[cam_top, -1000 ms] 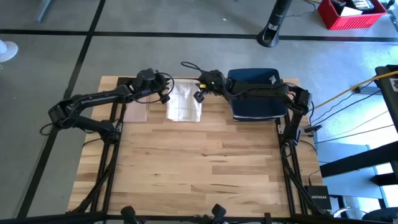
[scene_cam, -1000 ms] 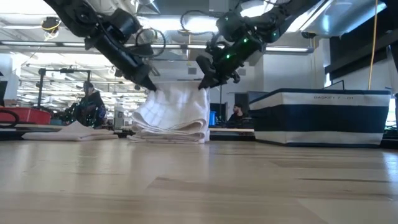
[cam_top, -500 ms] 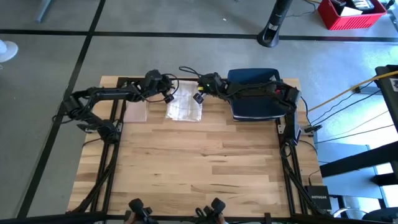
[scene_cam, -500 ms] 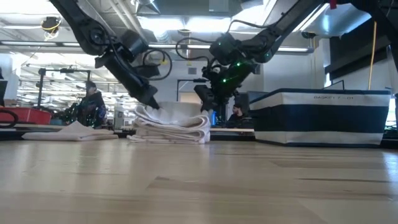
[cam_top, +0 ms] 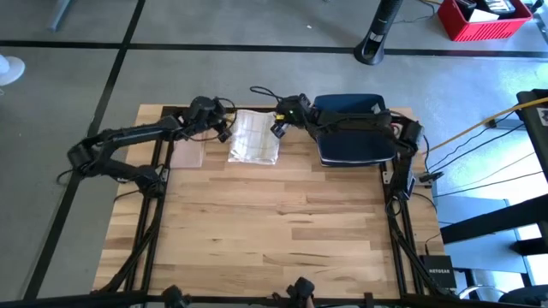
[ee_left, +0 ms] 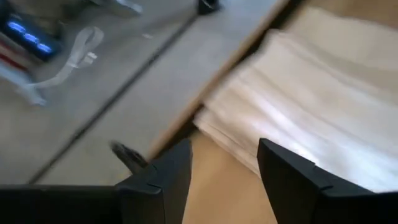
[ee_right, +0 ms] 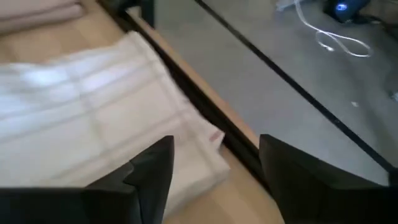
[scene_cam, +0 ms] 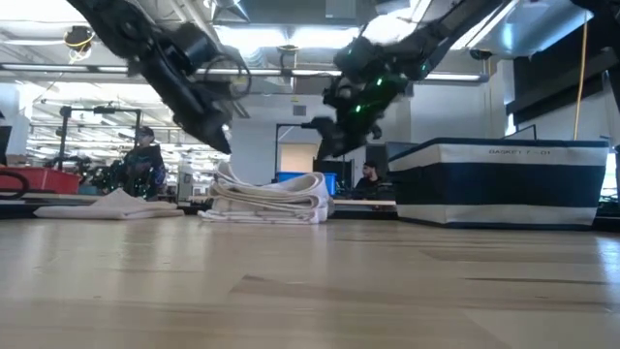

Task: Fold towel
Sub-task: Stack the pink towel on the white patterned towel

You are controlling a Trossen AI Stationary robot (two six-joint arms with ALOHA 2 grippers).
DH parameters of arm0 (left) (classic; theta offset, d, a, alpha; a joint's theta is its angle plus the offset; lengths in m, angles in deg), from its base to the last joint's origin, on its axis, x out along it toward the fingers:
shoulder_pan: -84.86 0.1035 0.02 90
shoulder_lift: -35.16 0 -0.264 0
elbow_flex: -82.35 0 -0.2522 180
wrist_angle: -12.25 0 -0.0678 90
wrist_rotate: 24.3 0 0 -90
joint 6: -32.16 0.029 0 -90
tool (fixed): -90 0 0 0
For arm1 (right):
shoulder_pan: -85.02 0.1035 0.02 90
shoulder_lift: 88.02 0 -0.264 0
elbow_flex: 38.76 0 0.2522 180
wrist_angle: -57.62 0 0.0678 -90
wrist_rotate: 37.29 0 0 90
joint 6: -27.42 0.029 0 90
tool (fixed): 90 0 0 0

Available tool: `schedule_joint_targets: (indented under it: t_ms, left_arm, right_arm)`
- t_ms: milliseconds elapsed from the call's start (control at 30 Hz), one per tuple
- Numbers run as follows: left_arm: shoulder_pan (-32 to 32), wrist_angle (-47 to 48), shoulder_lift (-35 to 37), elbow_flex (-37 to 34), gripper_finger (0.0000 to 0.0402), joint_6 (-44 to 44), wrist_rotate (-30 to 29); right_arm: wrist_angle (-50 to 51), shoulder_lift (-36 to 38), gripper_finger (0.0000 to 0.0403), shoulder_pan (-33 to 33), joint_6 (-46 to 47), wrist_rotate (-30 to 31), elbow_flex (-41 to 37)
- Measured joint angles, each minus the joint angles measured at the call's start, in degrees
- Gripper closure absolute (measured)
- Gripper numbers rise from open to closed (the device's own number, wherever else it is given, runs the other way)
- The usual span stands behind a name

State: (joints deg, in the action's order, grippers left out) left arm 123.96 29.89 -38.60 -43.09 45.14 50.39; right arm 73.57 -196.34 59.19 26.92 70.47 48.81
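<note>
A folded white towel (cam_top: 254, 137) lies flat in a low stack near the far edge of the wooden surface (cam_top: 274, 222), roughly midway along that edge. In the low view the towel (scene_cam: 270, 199) shows as several layers with rounded folds, resting on the surface with nothing touching it. The left hand (cam_top: 224, 127) hangs just beside the towel's left side, and the right hand (cam_top: 276, 125) just beside its right side; both are lifted clear of the cloth, as the low view shows, where the left hand (scene_cam: 221, 143) and the right hand (scene_cam: 327, 145) hover above the stack's two ends. In the left wrist view the left hand (ee_left: 224, 171) has its two dark fingers (ee_left: 165, 177) spread apart with nothing between them, the towel (ee_left: 311, 118) lying beyond. In the right wrist view the right hand (ee_right: 214, 165) is likewise spread wide and empty over the towel (ee_right: 93, 130). A dark blue basket (cam_top: 351, 128) sits on the surface to the right of the towel, under the right arm. A second pale cloth (cam_top: 188, 152) lies flat to the left of the towel.
</note>
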Motion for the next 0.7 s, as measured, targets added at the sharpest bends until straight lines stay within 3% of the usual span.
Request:
schedule_joint_targets:
  t_ms: [167, 300, 500, 700]
  left_arm:
    - [-2.7, 17.7, 7.2, 0.0, 0.0229, -7.5, 1.6]
    - [-3.5, 28.7, 7.9, -0.2, 0.0238, -16.6, 1.6]
    - [-3.0, 33.1, 7.2, -5.0, 0.0252, -28.8, -1.9]
    - [-2.2, 33.3, 7.2, -10.0, 0.0263, -35.1, -2.1]
  right_arm:
    - [9.4, 5.8, 0.0167, 3.0, 0.2, -11.4, 0.0]
    - [12.5, 7.0, 0.0170, 8.4, 0.2, -17.7, -0.6]
    - [8.9, 6.7, 0.0171, 18.3, 1.7, -14.7, -4.8]
    - [8.2, 6.7, 0.0171, 25.7, 4.6, -12.3, -7.9]
